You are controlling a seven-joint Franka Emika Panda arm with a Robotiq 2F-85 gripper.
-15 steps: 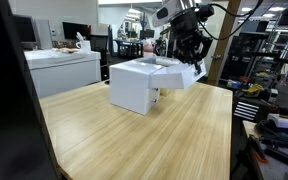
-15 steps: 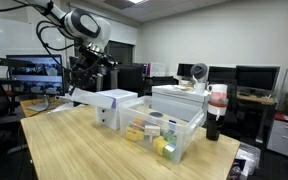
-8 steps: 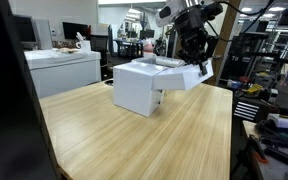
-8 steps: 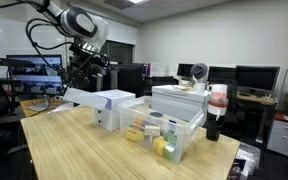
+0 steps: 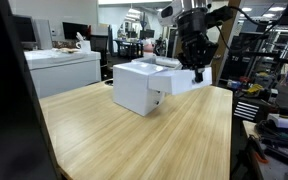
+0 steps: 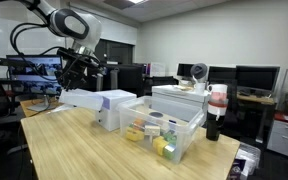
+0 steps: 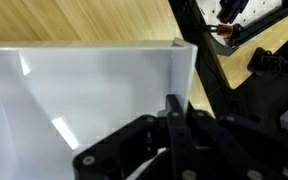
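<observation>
No words or numbers can be read in any of the pictures. The white box [image 6: 112, 105] and its lid [image 6: 79, 98] look plain white, and the lid is plain white in the wrist view [image 7: 84, 90] too. Just beside the white box, the little blocks [image 6: 154, 128] in the clear bin [image 6: 189, 143] are colored, but no words can be read on them. Behind the white box a screen [image 6: 29, 72] is lit, but it is too blurry to read.
</observation>
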